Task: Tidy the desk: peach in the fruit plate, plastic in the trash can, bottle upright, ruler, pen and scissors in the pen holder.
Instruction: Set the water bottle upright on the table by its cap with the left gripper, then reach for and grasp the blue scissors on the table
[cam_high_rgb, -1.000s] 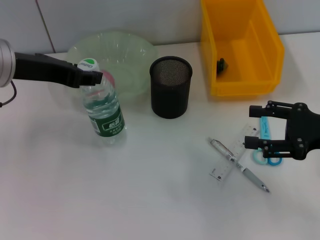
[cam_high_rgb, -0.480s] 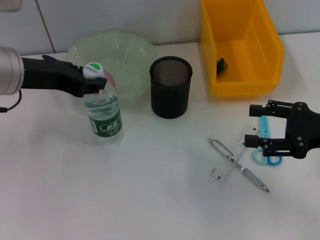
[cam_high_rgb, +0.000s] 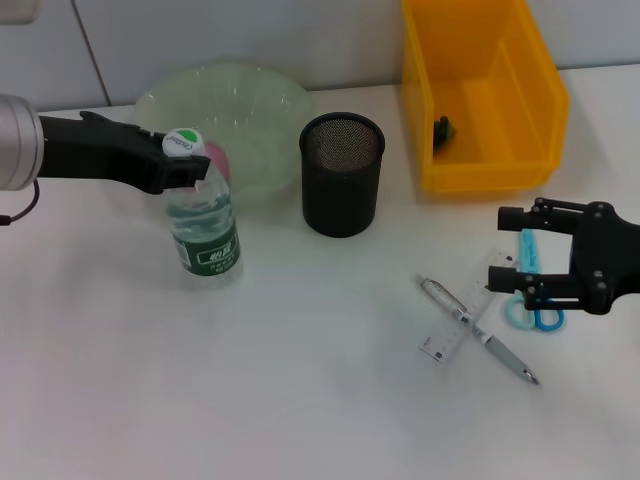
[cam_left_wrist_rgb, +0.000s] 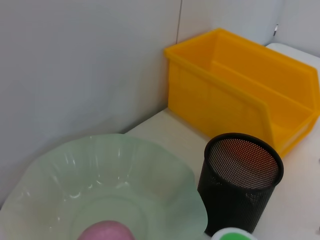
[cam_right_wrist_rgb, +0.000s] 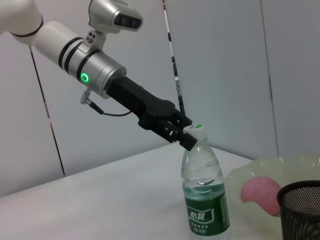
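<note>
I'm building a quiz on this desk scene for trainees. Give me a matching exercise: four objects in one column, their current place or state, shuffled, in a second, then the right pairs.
Objects:
1. water bottle
2. peach
3. pen
4. pen holder

Places or states:
A. lying across the ruler on the desk
B. in the green fruit plate
C. upright, left gripper at its cap
D. empty, standing beside the fruit plate

Pairs: 1-C, 2-B, 3-A, 4-D

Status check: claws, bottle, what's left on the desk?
Left claw shut on clear plastic water bottle, standing upright. Right claw open, above blue-handled scissors. Silver pen and clear ruler lie crossed on the desk.
</note>
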